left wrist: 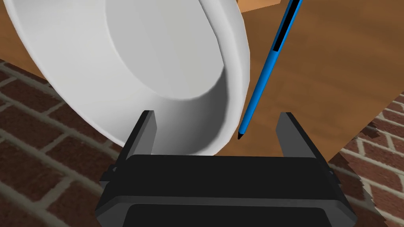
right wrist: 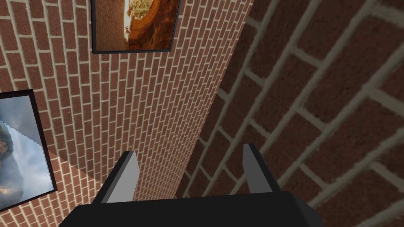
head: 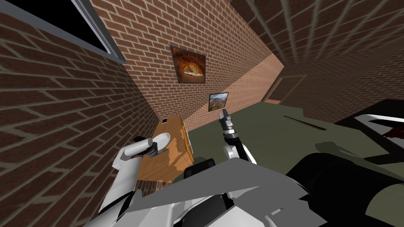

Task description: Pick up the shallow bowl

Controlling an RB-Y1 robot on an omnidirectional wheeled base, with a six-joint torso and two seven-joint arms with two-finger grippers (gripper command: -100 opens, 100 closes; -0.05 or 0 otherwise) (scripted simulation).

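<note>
The shallow bowl (left wrist: 130,59) is plain white and sits on a wooden dresser top (left wrist: 339,79). My left gripper (left wrist: 217,115) is open at its near rim. One finger (left wrist: 146,128) overlaps the bowl's wall, the other finger (left wrist: 290,132) stands clear over the wood, and neither presses it. In the head view the bowl (head: 161,140) lies at the dresser's near end, right at my left gripper (head: 153,147). My right gripper (head: 223,115) is raised over the floor to the right, and its open fingers hold nothing (right wrist: 189,150).
A blue pen (left wrist: 264,71) lies on the wood right beside the bowl, its tip between my left fingers. The dresser (head: 173,155) stands against the brick wall (head: 59,118). A small dark item (head: 164,120) lies at its far end. Dark furniture (head: 355,177) is on the right.
</note>
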